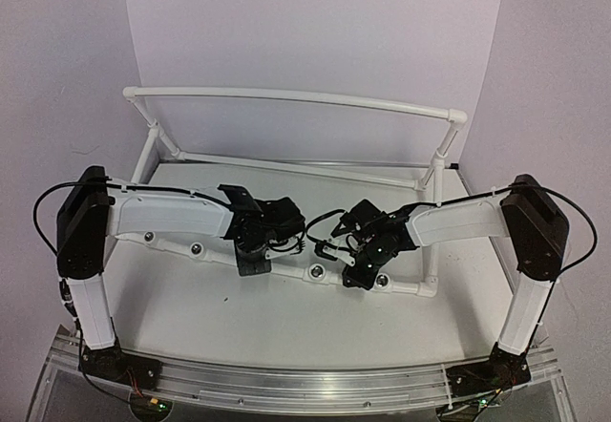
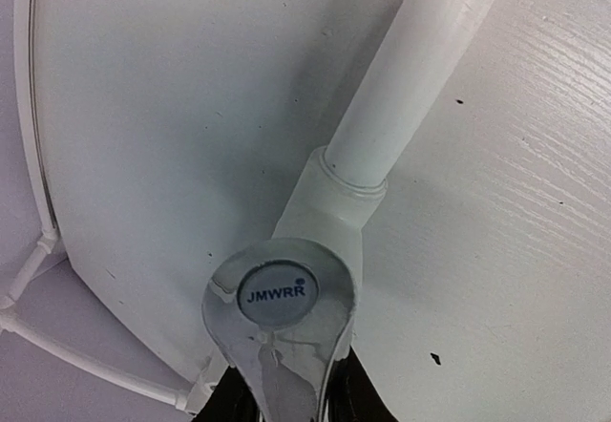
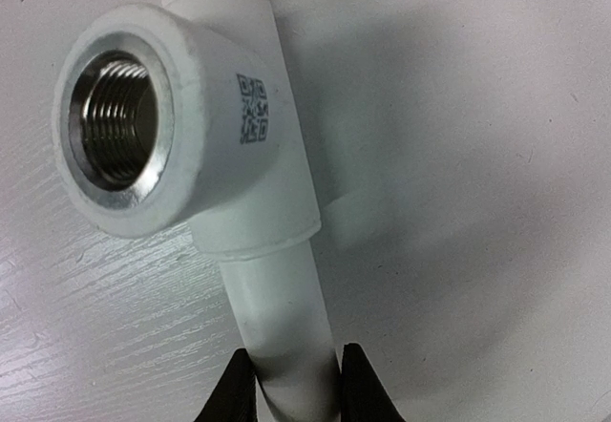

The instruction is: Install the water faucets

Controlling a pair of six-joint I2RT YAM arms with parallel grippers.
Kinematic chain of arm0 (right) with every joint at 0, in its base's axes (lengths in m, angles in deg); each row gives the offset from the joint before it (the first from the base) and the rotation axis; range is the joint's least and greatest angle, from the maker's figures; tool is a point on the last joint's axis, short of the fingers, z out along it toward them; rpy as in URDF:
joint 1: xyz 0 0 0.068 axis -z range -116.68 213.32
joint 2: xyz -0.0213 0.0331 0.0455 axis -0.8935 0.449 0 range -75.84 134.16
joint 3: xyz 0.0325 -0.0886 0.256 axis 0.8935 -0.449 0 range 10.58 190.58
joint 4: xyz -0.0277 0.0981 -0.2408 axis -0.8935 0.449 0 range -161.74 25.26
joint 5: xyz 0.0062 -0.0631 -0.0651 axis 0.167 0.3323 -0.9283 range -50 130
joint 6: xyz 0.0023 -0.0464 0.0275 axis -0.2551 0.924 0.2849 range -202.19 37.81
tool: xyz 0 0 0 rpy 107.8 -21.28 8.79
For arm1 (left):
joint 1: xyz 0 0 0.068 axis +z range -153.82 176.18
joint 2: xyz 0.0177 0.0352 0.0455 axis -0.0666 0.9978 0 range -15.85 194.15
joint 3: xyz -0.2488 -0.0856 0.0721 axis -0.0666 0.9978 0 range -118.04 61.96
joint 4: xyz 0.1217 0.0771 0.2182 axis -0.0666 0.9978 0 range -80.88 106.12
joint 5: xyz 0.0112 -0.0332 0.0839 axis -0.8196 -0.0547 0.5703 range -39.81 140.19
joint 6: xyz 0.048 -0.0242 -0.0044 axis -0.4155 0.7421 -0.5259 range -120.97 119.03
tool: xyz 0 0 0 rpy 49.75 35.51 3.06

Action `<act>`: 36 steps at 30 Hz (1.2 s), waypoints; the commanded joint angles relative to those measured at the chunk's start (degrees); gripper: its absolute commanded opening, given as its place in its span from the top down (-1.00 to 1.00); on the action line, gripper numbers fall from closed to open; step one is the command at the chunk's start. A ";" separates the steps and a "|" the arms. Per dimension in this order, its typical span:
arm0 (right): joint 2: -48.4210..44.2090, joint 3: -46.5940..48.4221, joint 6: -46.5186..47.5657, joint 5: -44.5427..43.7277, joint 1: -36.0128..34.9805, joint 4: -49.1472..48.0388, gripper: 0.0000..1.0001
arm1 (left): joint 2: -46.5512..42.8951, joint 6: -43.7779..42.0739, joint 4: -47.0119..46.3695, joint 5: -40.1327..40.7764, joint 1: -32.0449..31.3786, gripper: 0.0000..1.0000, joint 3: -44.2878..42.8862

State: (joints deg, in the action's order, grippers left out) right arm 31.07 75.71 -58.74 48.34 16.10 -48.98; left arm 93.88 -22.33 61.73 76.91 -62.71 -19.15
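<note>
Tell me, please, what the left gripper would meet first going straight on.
Probably the white tee fitting: the water faucet in the left gripper sits at its end, though depth is unclear.

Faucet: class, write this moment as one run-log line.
left gripper holds faucet at tee | right gripper clamps pipe | threaded socket empty

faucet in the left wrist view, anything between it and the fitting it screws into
Nothing visible: the faucet already sits against the white fitting, held in the left gripper. Their joint itself is hidden.
</note>
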 commanded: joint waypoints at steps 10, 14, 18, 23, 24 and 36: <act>0.19 0.74 -5.15 3.09 -0.67 1.40 1.00 | -1.06 -1.29 -1.72 2.08 0.89 -0.23 0.12; 0.33 0.94 -5.26 3.05 -0.68 1.49 1.00 | -2.50 1.75 -0.81 1.56 0.89 -0.48 -1.78; 0.47 0.98 -5.34 3.06 -0.67 1.54 0.98 | -4.05 5.33 -0.24 2.42 0.89 -0.57 -3.20; 0.51 1.10 -5.32 3.11 -0.68 1.57 0.98 | -8.76 9.90 0.77 -0.60 0.81 -0.59 -3.98; 0.51 1.13 -5.34 3.11 -0.68 1.65 0.98 | -9.87 10.96 0.91 -1.17 0.84 -0.60 -3.97; 0.54 1.85 -5.99 3.42 -0.68 1.76 0.88 | -24.27 59.12 -0.33 -3.69 0.89 -0.99 -4.68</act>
State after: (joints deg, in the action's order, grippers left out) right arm 31.07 76.10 -59.20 49.88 15.97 -48.36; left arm 75.75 10.53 62.64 73.29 -61.95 -23.55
